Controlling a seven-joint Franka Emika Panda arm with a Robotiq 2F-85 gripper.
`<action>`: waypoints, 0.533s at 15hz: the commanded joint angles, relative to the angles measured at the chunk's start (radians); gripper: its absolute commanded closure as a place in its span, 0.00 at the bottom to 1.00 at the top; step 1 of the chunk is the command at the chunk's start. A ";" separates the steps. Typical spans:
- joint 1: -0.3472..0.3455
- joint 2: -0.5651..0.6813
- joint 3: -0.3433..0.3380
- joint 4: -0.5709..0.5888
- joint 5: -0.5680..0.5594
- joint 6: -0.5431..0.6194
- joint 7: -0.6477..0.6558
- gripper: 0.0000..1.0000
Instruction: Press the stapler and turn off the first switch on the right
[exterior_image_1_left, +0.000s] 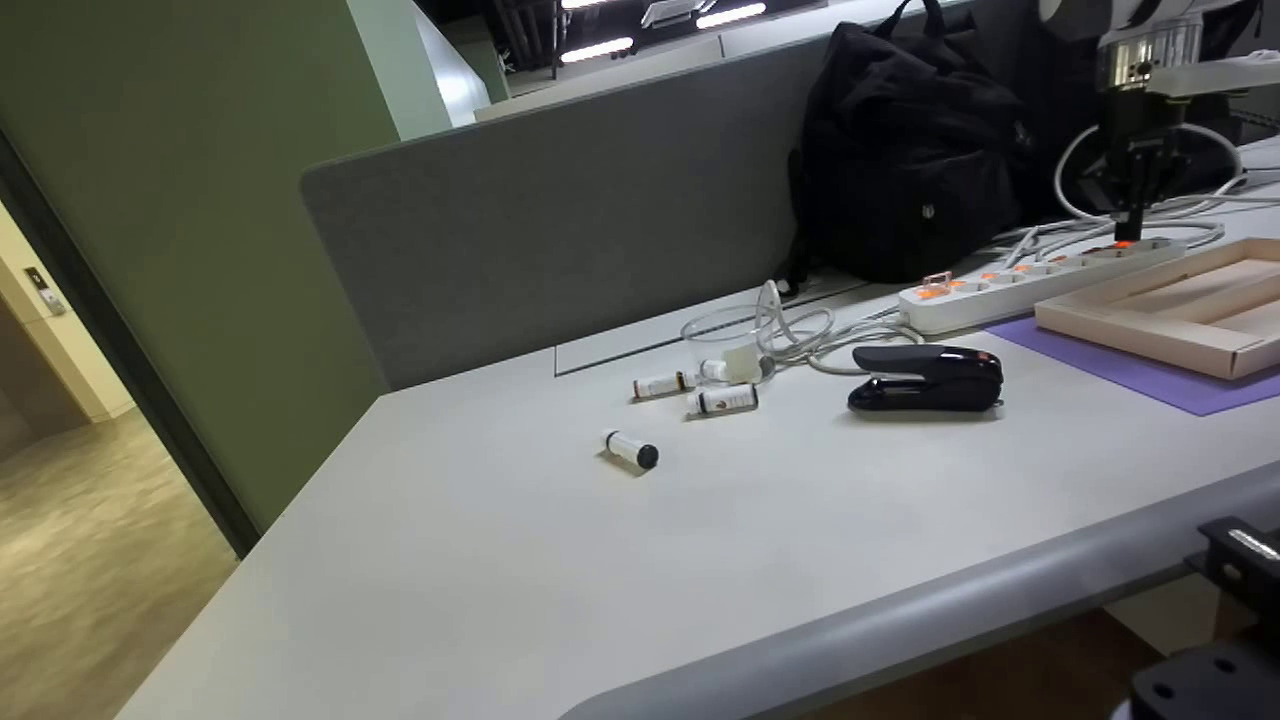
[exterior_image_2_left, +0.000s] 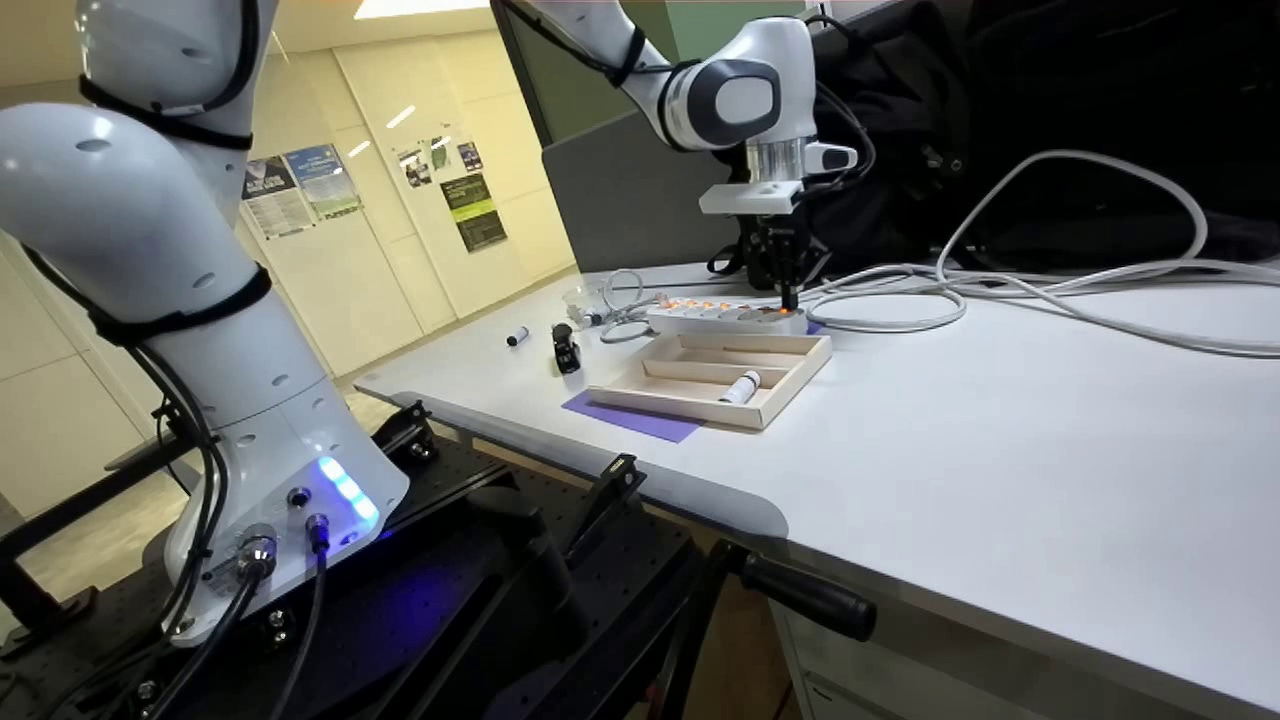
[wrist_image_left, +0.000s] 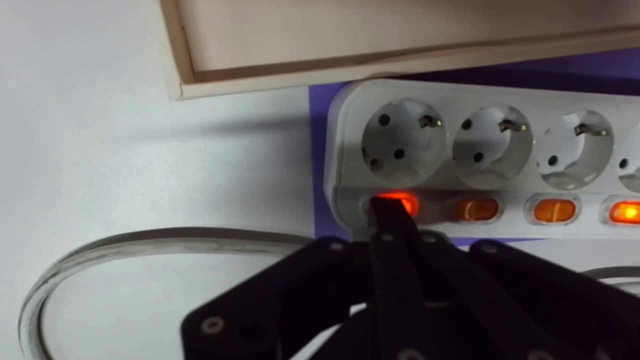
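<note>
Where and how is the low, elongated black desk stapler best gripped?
Likely the solid end of the black stapler, nearest the flat purple sheet, from above, across its narrow width: its body is low and long, and a gap splits the opposite end.

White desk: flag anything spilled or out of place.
Small white vials lie scattered on their sides near the stapler, pointing different ways, while another vial lies in the wooden tray. They look strewn; no spill shows.
</note>
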 joint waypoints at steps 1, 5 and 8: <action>0.062 0.011 -0.034 -0.036 -0.082 0.092 0.064 1.00; 0.154 -0.013 -0.078 -0.115 -0.234 0.205 0.106 1.00; 0.207 -0.027 -0.092 -0.154 -0.305 0.232 0.150 1.00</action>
